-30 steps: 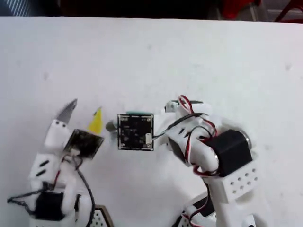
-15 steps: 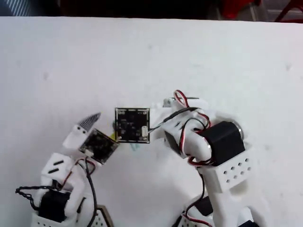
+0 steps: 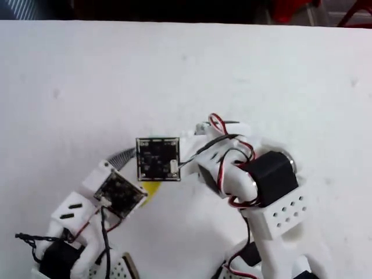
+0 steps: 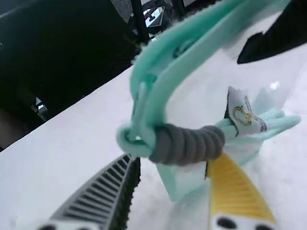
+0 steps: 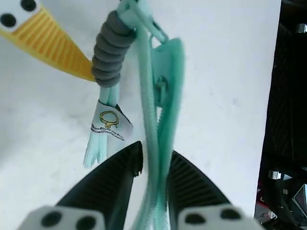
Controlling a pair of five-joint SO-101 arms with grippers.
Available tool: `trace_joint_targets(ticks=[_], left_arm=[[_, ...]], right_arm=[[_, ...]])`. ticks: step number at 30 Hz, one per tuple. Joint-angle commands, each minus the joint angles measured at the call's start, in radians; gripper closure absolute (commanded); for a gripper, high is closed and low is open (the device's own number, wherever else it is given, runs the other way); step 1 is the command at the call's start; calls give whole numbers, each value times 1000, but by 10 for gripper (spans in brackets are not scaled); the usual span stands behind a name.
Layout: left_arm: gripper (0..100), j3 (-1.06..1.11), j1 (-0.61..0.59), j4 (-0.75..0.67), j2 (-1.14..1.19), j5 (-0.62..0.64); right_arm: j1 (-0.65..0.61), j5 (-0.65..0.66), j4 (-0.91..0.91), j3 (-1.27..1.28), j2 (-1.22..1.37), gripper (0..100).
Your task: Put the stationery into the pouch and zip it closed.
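The mint-green pouch (image 4: 192,48) lies on the white table, under the arms in the high view. Its zip carries a ribbed grey pull (image 4: 187,143) on a mint cord with a small white tag (image 4: 242,112). My left gripper (image 4: 177,165) is open, the pull lying between its grey finger (image 4: 103,196) and its yellow finger (image 4: 235,191). My right gripper (image 5: 156,153) is shut on the pouch's zip edge (image 5: 153,120), just behind the pull (image 5: 109,52). In the high view the left gripper (image 3: 138,172) meets the right arm's wrist camera board (image 3: 157,158).
The two arms crowd together at the near middle of the table (image 3: 174,75). The right arm's body (image 3: 267,186) stands close beside the left gripper. Wide bare tabletop stretches to the far edge, with dark room beyond.
My left arm has swung right toward the right arm, bringing its open fingers around the zip pull. The right arm has shifted slightly left.
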Motion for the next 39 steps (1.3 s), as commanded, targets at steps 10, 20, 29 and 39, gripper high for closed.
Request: trace_joint_targets(ticks=[10, 20, 29, 39], left_arm=[[758, -60, -134, -107, 8, 52], [758, -107, 21, -101, 8, 48], [759, -278, 45, -44, 8, 54], [761, -305, 257, 117, 8, 48]], right_arm=[[-70, 11, 58, -77, -162, 981], [-142, 11, 59, -77, -196, 981], [-232, 61, 59, -97, -209, 981], [-305, 44, 58, -130, -222, 981]])
